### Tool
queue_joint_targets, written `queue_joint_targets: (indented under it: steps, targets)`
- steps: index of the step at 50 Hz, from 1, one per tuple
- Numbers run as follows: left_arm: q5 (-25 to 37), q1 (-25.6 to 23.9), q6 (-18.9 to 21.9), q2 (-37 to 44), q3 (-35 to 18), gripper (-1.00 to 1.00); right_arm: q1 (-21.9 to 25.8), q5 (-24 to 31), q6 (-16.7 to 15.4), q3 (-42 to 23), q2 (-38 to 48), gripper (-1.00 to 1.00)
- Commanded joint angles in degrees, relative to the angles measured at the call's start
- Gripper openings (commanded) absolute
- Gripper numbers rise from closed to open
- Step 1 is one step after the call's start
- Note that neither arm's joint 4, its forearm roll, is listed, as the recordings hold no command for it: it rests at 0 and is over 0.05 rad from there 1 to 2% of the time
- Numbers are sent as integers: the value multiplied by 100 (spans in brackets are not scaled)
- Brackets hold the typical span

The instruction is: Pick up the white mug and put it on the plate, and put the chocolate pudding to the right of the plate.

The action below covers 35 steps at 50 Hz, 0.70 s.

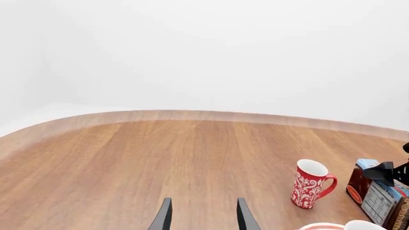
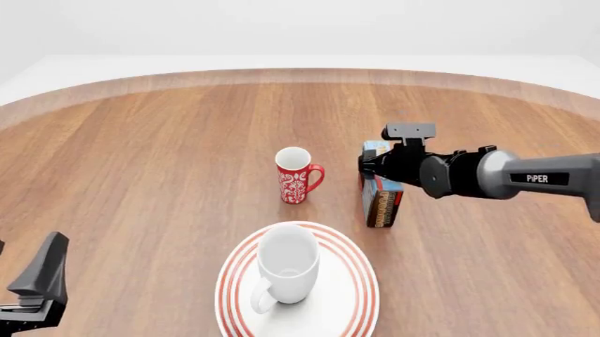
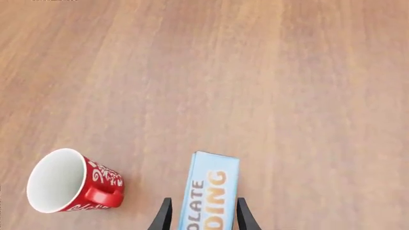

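Observation:
The white mug (image 2: 286,270) stands upright on the red-ringed plate (image 2: 361,281) near the table's front, handle toward the front left. Behind and to the right of the plate, the chocolate pudding (image 2: 383,203) carton stands on the table. My right gripper (image 2: 375,172) reaches in from the right at the carton's top. In the right wrist view the pudding (image 3: 211,191) sits between the fingers of the right gripper (image 3: 203,203), which are open with a small gap on one side. My left gripper (image 2: 33,288) rests at the front left, and the left wrist view shows this gripper (image 1: 203,203) open with nothing between its fingers.
A red mug with white pattern (image 2: 295,177) stands just left of the carton, behind the plate, handle toward the carton. The round wooden table's far edge (image 2: 300,74) curves across the back.

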Motion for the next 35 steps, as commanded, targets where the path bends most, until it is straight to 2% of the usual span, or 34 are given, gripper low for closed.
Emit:
queue_joint_targets:
  steps: [1, 8, 9, 11, 12, 18, 28, 32, 33, 35]
  targets:
    - [112, -5, 21, -262, -3, 100, -96, 78, -112, 34, 223, 100]
    - [195, -5, 17, -346, 1, 100, -59, 152, -63, -34, 318, 100]
    - [-40, 24, -125, -347, -3, 100, -37, 168, -50, -56, 340, 100]
    - [114, 1, -12, -348, -2, 100, -19, 185, -37, -74, 357, 100]
    - [-34, 30, -142, -348, -2, 100, -20, 190, -37, -76, 361, -100]
    - [89, 6, -106, -348, -81, 100, -26, 197, -45, -68, 360, -100]
    - [541, 6, -109, -348, -525, 100, 8, 222, -60, -78, 362, -100]
    - [490, 3, -108, -348, -474, 100, 12, 240, -60, -87, 356, -100]
    - [800, -16, 3, -348, -217, 100, 8, 243, -65, -83, 342, -100]
    - [371, -14, -23, -271, 0, 100, 9, 254, -63, -82, 317, -100]
